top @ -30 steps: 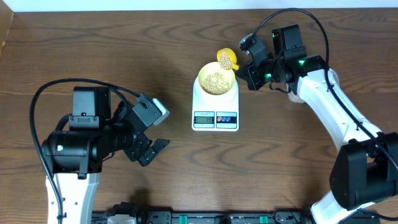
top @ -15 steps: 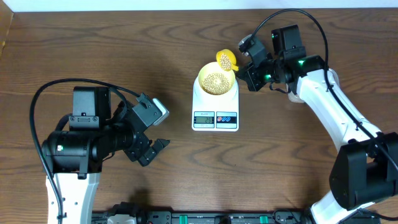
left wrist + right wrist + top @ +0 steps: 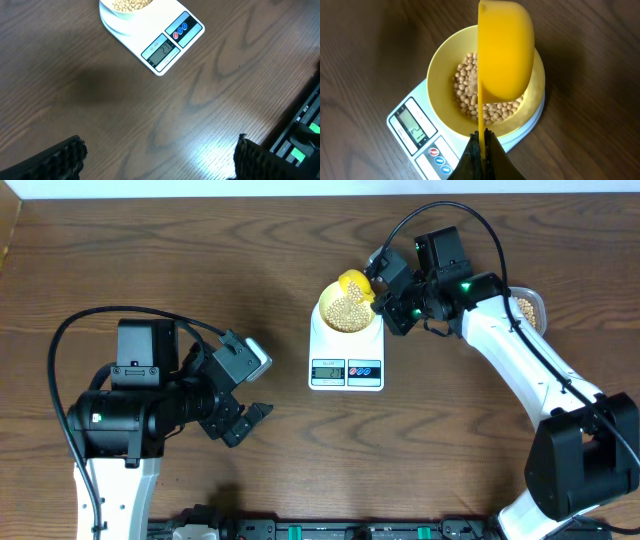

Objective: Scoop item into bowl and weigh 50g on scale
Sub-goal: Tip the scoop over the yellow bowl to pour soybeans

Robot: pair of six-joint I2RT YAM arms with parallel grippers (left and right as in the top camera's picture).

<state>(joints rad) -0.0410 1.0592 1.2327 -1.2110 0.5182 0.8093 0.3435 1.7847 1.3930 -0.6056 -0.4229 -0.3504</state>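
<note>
Dark wood-grain table (image 3: pixel 150 240) underneath, and all the action's at the soybeans (image 3: pixel 467 97). They're heaped in the pale-yellow bowl (image 3: pixel 440 70), which sits square on the white kitchen scale (image 3: pixel 412 127) so every bean added registers. The right gripper (image 3: pixel 481 147) has its jaws pinched tight on a thin handle. Just ahead of them the bright yellow scoop (image 3: pixel 506 50) hangs tipped over the bowl, mouth toward the pile, which looks like a pouring attitude to me. Display digits are in the twenties. Well behind those jaws sits the supply tub (image 3: pixel 528 308). The left gripper (image 3: pixel 255 388) idles with jaws spread wide, the scale far beyond them.
</note>
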